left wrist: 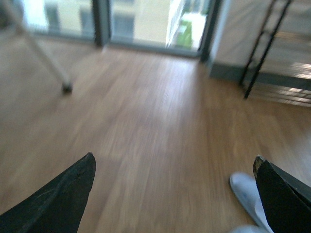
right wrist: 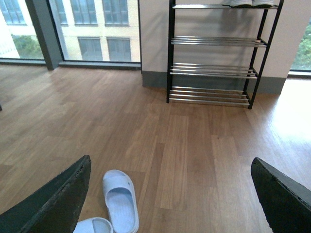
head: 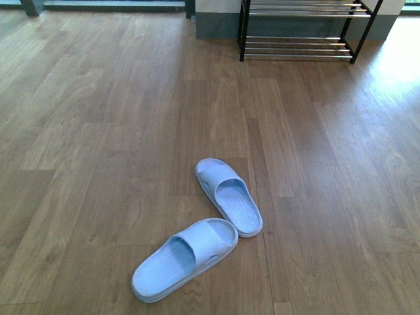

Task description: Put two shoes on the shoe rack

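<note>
Two pale blue slides lie on the wood floor point(head: 98, 131), directly ahead of the robot in the front view. The far slide point(head: 228, 197) points its toe away, and the near slide point(head: 185, 258) lies angled, its toe just beside the far one's heel. The shoe rack point(head: 298, 47) stands against the wall, well apart from both and further right.

Right gripper point(right wrist: 170, 161): jaws spread wide and holding nothing. Both slides appear low beside one of its fingers point(right wrist: 53, 204), clear of contact. The rack's top tier carries white-soled shoes point(right wrist: 245, 3), cut off by the frame edge.

Left gripper point(left wrist: 174, 159): jaws likewise spread wide and empty. The picture is blurred. One slide shows near a finger point(left wrist: 284, 199), and contact cannot be determined.
</note>
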